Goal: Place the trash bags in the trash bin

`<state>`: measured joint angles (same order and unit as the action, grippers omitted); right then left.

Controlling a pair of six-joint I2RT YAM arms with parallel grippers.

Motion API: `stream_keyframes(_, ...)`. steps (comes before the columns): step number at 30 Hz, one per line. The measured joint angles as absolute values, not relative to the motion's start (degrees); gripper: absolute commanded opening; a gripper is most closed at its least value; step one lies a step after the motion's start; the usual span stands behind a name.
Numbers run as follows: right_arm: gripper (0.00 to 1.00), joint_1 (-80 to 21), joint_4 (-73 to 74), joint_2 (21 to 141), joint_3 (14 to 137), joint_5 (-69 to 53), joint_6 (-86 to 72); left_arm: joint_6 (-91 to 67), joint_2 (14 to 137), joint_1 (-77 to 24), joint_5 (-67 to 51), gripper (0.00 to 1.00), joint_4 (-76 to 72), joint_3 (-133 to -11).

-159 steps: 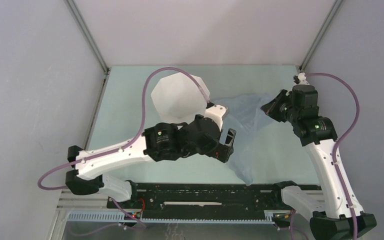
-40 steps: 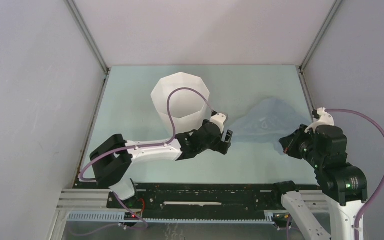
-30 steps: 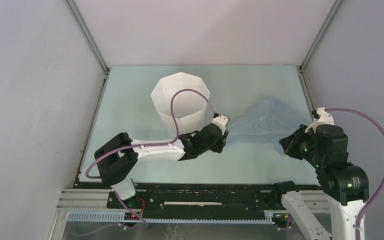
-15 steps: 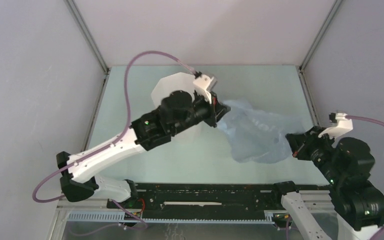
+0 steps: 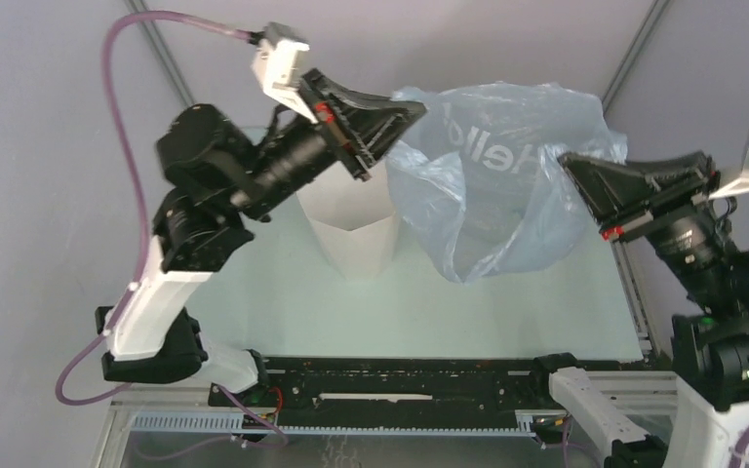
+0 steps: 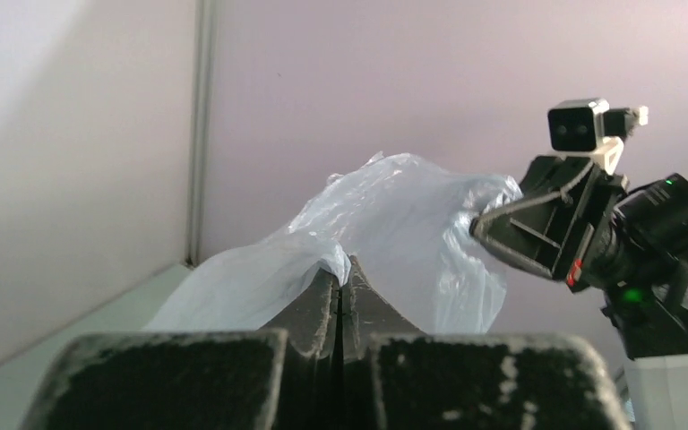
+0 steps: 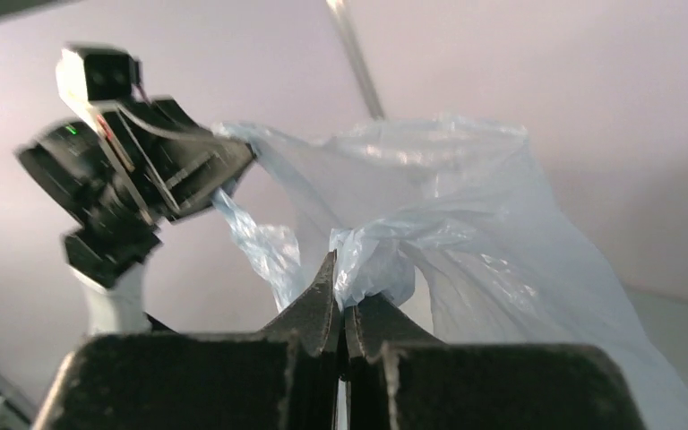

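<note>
The pale blue trash bag [image 5: 497,185] hangs in the air, stretched between both grippers, white lettering on its side. My left gripper [image 5: 412,107] is shut on the bag's left edge, high above the trash bin [image 5: 351,229]. My right gripper [image 5: 568,162] is shut on the bag's right edge. The white faceted bin stands on the table under the left arm, partly hidden by it; the bag hangs just to its right. In the left wrist view the bag [image 6: 394,224] is pinched at the closed fingertips [image 6: 343,266]. The right wrist view shows bunched bag [image 7: 430,206] at the closed fingertips [image 7: 340,269].
The pale green table [image 5: 254,292] is walled by grey panels on the left, back and right. A black rail [image 5: 400,380] runs along the near edge between the arm bases. A purple cable [image 5: 127,117] loops off the left arm.
Both arms have risen sharply, lifting the bag off the table and spreading it in the air. The left gripper went from open near the bag to shut on its left edge.
</note>
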<state>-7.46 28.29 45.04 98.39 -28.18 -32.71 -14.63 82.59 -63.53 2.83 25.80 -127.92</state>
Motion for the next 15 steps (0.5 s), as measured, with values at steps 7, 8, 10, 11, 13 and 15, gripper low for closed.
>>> stream_keyframes(7, 0.00, -12.27, 10.57, 59.33, 106.67, -34.59, -48.42, -8.69, 72.05, -63.53, 9.98, 0.00, 24.53, -124.88)
stream_keyframes(8, 0.00, -15.79, 10.28, 62.02, 109.01, -34.24, -48.77, -7.92, 70.22, -63.53, 11.11, 0.00, 24.27, -124.09)
stream_keyframes(10, 0.00, -24.38, 11.22, 67.77, 114.91, -33.08, -47.90, -5.89, 66.57, -63.53, 13.87, 0.00, 23.57, -122.96)
stream_keyframes(11, 0.00, -28.71, 11.62, 70.48, 117.78, -32.75, -47.48, -5.21, 65.60, -63.53, 14.98, 0.00, 23.33, -122.85)
stream_keyframes(13, 0.00, -34.68, 11.38, 75.16, 121.38, -32.29, -47.20, -3.25, 62.72, -63.53, 18.00, 0.00, 22.31, -122.85)
stream_keyframes(15, 0.00, -38.11, 10.46, 78.48, 122.10, -32.21, -47.90, -1.45, 61.04, -63.51, 20.75, 0.00, 21.37, -122.91)
